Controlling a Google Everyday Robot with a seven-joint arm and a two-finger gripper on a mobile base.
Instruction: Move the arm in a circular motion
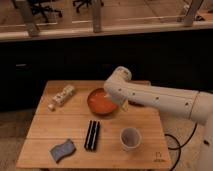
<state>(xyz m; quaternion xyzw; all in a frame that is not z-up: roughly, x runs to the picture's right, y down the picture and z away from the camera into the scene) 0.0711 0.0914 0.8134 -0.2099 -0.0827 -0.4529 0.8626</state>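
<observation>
1. The arm (155, 97) reached in from the right, its rounded joint end over the far middle of the table (45, 135).
2. The end effector (121, 105) hung beneath that joint, at the right rim of the orange bowl (99, 102); clenched or released, I could not tell.
3. A white cup (130, 138) stood near right, and a blue sponge (62, 149) lay near left.

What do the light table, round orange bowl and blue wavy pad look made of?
Light slatted table: bare wood, visible planks. Round orange bowl: slight sheen, plastic or ceramic. Blue wavy pad: likely sponge, matte. Gripper hangs under the cream-white arm, over the bowl.
</observation>
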